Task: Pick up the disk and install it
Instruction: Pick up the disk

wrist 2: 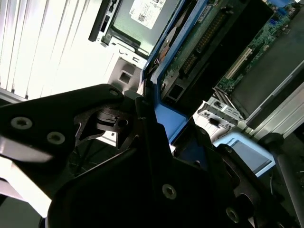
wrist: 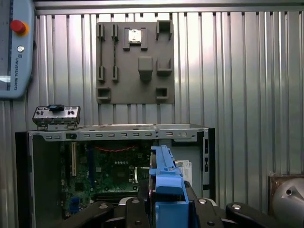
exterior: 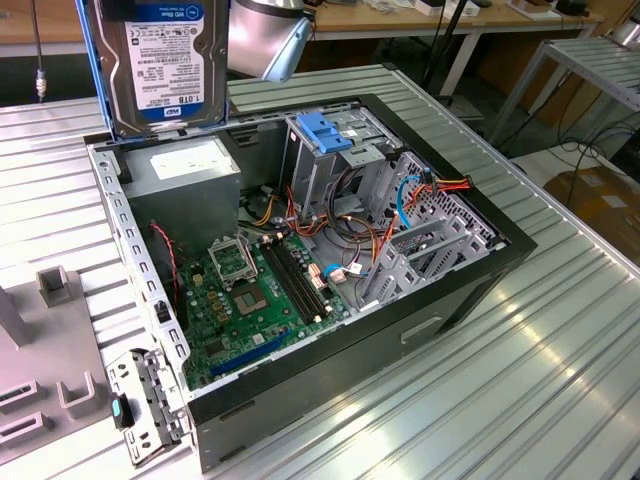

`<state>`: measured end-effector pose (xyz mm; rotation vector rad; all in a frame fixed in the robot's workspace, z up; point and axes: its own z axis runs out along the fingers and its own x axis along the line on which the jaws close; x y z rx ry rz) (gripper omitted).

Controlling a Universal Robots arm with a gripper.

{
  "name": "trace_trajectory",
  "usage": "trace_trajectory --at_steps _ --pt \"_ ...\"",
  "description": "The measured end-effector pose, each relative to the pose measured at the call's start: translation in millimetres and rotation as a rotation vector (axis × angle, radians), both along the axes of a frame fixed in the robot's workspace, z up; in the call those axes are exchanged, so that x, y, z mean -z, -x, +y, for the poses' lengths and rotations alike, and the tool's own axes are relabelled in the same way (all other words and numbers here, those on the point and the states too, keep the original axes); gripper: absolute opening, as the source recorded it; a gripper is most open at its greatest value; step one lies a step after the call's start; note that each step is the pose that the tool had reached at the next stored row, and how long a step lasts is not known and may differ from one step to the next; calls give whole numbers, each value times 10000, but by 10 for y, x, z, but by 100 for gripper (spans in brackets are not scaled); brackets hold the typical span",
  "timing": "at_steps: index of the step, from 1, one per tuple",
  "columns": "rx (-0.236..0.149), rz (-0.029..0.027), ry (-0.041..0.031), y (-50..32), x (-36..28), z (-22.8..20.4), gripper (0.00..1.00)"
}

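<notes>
The disk (exterior: 165, 60) hangs upright above the far corner of the open computer case (exterior: 480, 290), at the exterior view's left. It is silver-grey with a white-and-blue label and blue rails on its edges. In the first wrist view the disk (wrist: 164, 178) shows edge-on, its blue rail between the black fingers (wrist: 135, 211) of my gripper (wrist: 164, 213), which is shut on it. In the second wrist view the blue rail (wrist 2: 167, 116) runs out of the gripper (wrist 2: 152, 137) over the case. The metal drive cage (exterior: 330, 160) with a blue latch stands inside the case, apart from the disk.
The motherboard (exterior: 250, 290) and loose cables (exterior: 350, 215) lie in the case. A grey fixture board (wrist: 135, 61) sits beside the case on the slatted metal table (exterior: 520, 400). A detached bracket (exterior: 145, 405) leans at the case's near corner. A teach pendant (wrist: 14, 47) lies on the table.
</notes>
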<state>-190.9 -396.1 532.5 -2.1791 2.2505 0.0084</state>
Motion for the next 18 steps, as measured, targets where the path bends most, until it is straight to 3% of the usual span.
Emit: trace_trajectory --at_steps 7,18 --pt "2 1 1 -22 0 -64 37" --pt "7 2 1 -93 0 -127 37"
